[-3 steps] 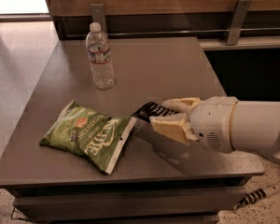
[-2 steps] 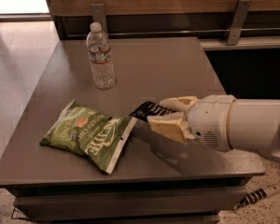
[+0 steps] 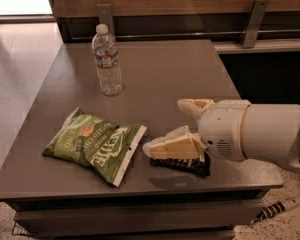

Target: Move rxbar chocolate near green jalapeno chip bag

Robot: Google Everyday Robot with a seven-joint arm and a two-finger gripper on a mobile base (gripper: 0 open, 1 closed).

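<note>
The green jalapeno chip bag (image 3: 97,144) lies flat on the front left of the grey table (image 3: 165,74). The rxbar chocolate (image 3: 182,165), a small black wrapper, lies on the table just right of the bag's white edge, near the front edge. My gripper (image 3: 162,126) comes in from the right on a white arm (image 3: 260,131). Its fingers are spread apart: the lower finger (image 3: 175,146) lies over the bar's top edge and the upper one is farther back. Nothing is held between them.
A clear plastic water bottle (image 3: 107,59) stands upright at the back left of the table. A wooden wall panel with metal brackets (image 3: 252,21) runs behind the table. The floor lies to the left and front.
The bar was between the fingers, farther back beside the bag's corner. Now it lies on the table nearer the front edge, and the fingers have spread wider.
</note>
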